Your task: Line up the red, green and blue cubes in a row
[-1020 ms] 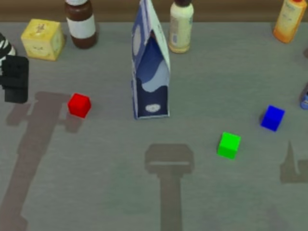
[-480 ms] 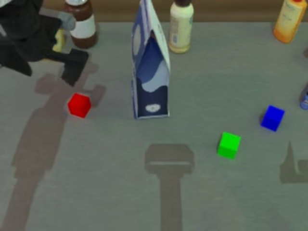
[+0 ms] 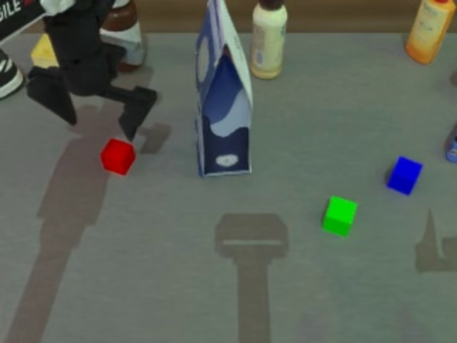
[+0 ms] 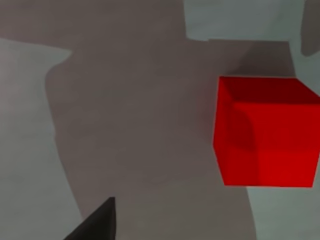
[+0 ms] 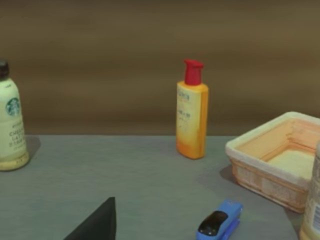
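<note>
— What is sitting on the table (image 3: 143,286) around your pincers?

— The grey top is carrying the red cube (image 3: 117,156) just below my left gripper (image 3: 96,118), whose fingers are spread wide above it. Beyond that gripper a brown bottle (image 3: 123,43) and a yellow box (image 3: 44,51) are standing, half hidden by my arm.

— And farther off?

— A tall blue carton (image 3: 224,107) is standing upright to the right of it, with a cream bottle (image 3: 268,39) behind. Well away, the green cube (image 3: 339,215) and blue cube (image 3: 404,175) are resting apart from each other. An orange bottle (image 5: 192,116), a basket (image 5: 272,160) and a blue stapler (image 5: 219,226) are sitting ahead of my right wrist.
</note>
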